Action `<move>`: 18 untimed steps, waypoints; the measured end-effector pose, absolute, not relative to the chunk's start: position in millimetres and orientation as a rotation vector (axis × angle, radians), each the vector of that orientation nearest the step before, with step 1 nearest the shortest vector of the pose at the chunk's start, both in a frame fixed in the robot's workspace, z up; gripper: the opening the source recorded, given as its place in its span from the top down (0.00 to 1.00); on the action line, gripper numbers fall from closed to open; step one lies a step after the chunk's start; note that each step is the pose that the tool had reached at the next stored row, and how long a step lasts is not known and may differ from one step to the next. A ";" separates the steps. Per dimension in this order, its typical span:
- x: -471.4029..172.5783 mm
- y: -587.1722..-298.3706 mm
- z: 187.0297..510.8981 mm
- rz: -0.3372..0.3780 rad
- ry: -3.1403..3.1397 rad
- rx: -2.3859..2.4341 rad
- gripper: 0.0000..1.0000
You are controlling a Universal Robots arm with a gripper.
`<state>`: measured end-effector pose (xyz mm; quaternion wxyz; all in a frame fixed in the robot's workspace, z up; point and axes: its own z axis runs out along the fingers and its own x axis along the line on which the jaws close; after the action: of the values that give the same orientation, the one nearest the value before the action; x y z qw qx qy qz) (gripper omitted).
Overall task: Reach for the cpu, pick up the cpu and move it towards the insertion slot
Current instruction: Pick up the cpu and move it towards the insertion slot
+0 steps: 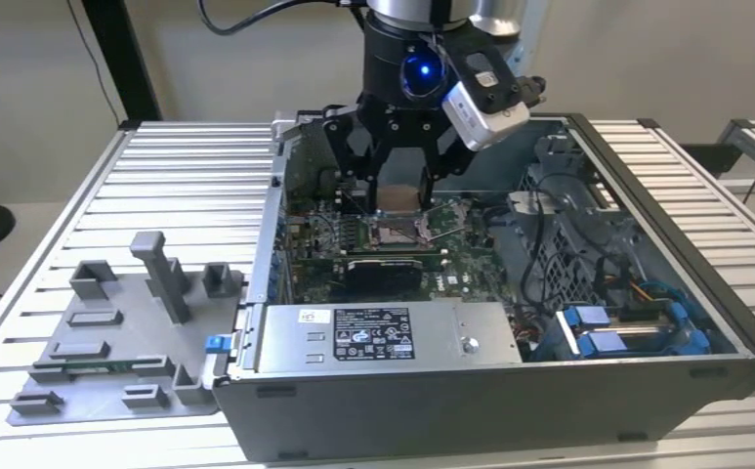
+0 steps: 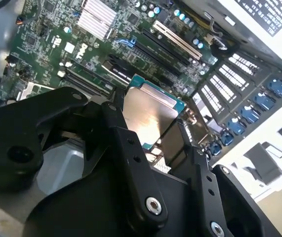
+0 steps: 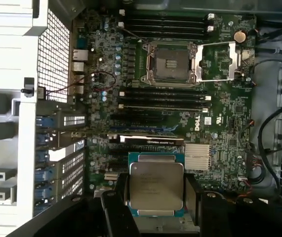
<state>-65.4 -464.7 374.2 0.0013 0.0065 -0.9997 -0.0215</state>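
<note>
Your gripper (image 1: 399,195) hangs inside the open computer case (image 1: 638,381), its black fingers (image 3: 115,212) closed on opposite edges of the cpu (image 3: 156,183). You can see the chip in both wrist views: a flat square with a pale silvery top and a green rim, held clear of the motherboard (image 3: 229,113) below it. In the exterior view you find it between the finger tips, directly above the board and just above the insertion slot (image 1: 395,232). In the first wrist view the insertion slot (image 3: 172,62) sits well apart from the held chip, with its shiny frame, dark centre and load plate swung open to one side. Outside the case, towards the exterior view's left, a grey fixture plate (image 1: 104,352) with upright blocks lies on the slatted table (image 1: 194,176).
</note>
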 end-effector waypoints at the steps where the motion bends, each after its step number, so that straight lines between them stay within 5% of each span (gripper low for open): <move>1: -63.5 -464.7 374.2 -0.067 -3.138 0.020 1.00; 18: -40.8 -464.7 374.2 -0.068 -3.138 0.020 1.00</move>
<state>-40.8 -464.7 374.2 0.0013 0.0064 -0.9997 -0.0215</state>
